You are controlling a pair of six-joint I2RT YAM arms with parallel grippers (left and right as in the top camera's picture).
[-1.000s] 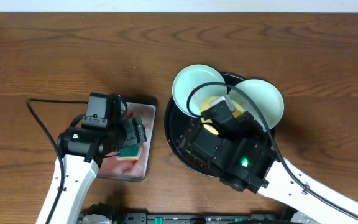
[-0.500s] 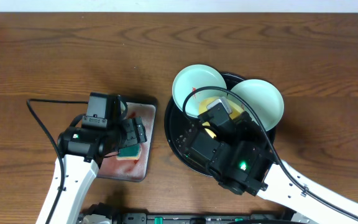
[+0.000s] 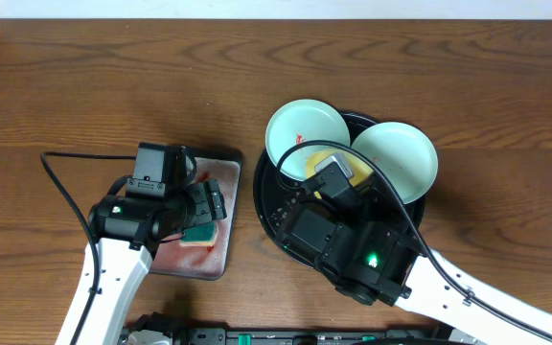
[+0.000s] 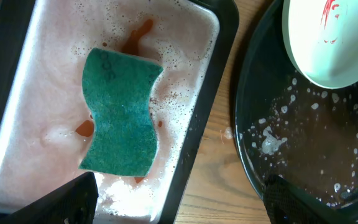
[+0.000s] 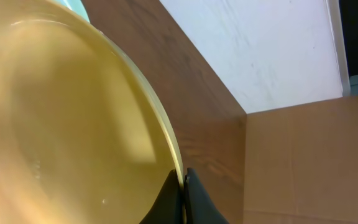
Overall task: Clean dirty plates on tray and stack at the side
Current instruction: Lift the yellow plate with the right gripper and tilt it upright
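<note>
Overhead light: bright and even, falling from above; the wood grain of the table [image 3: 113, 77] is crisp.
Shadows: soft and short, a faint dark edge beneath the arms.
Glare: small white glints on the wet black tray [image 4: 244, 134]; a pale sheen on the foam in the small tray [image 4: 211, 106].
Left wrist focus: sponge [image 4: 120, 115] sharp; left gripper [image 4: 180, 198] fingers [image 4: 67, 200] dark and blurred at the bottom corners.
Right wrist focus: yellow plate [image 5: 61, 112] very close and soft, with a broad pale reflection; white wall [image 5: 260, 56] nearly washed out.

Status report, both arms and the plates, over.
Left gripper open over sponge. Right gripper shut on yellow plate rim. Two mint plates close beside it on black tray.
</note>
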